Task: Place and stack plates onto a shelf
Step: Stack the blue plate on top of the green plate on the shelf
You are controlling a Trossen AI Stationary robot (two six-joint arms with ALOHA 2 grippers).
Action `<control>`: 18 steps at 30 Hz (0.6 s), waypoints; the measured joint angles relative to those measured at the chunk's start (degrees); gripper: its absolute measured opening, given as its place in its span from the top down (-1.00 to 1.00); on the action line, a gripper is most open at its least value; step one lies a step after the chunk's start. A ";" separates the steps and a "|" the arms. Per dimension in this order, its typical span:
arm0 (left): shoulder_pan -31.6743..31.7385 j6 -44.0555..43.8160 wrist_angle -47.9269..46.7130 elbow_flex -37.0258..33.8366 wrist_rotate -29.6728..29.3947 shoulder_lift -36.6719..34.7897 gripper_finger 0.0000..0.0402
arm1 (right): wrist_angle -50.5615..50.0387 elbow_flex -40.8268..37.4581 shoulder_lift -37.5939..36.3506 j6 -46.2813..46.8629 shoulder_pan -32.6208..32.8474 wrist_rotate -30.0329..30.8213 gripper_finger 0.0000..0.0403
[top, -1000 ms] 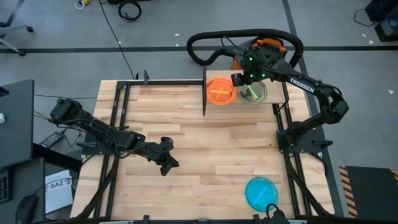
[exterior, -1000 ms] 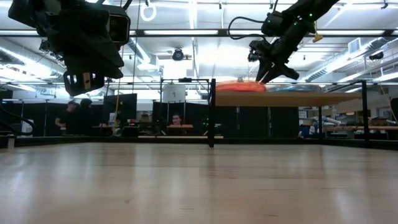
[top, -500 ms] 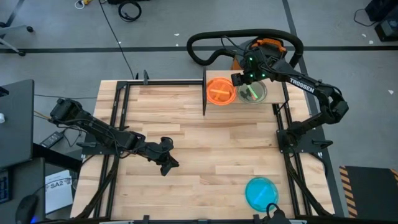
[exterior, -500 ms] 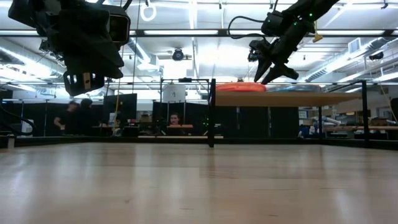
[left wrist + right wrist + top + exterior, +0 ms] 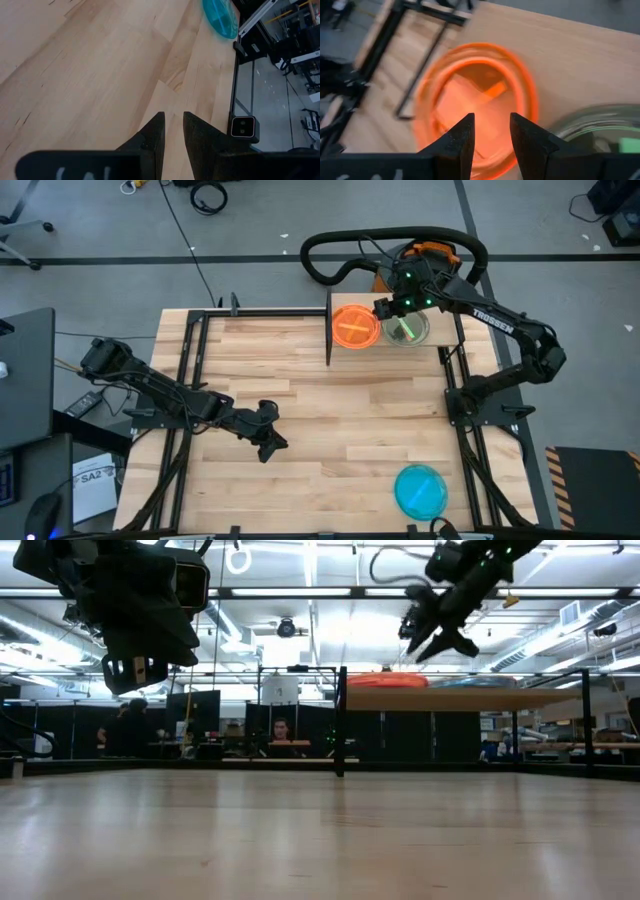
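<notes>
On the shelf [image 5: 436, 340] at the table's far right lie an orange plate [image 5: 355, 327] and, to its right, a pale greenish plate [image 5: 407, 330], both flat on the board. My right gripper [image 5: 491, 122] hangs open above the orange plate [image 5: 475, 100], clear of it, as the low view shows [image 5: 437, 640]. A blue plate [image 5: 421, 490] lies flat on the table near its front right corner. My left gripper [image 5: 268, 442] hovers over the table's middle left, open by a narrow gap [image 5: 173, 117], with nothing between its fingers.
A black upright post [image 5: 328, 330] stands at the shelf's left end. Black frame rails run along the table's left, right and far edges. Bare wood lies between the left gripper and the blue plate [image 5: 220, 17]. People sit in the room beyond the table.
My right gripper has risen a little, still above the shelf. The orange plate stays flat on the shelf.
</notes>
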 joint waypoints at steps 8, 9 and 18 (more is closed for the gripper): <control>0.00 0.00 0.00 0.00 0.00 0.00 0.62 | -0.01 0.00 -6.81 0.00 10.71 -0.18 0.36; 0.00 0.00 0.00 0.00 0.00 0.00 0.62 | -0.04 0.00 -7.50 0.00 12.62 -0.18 0.36; 0.00 -0.01 0.00 0.00 0.00 0.00 0.62 | -2.86 0.00 -10.28 -0.01 32.40 -0.34 0.36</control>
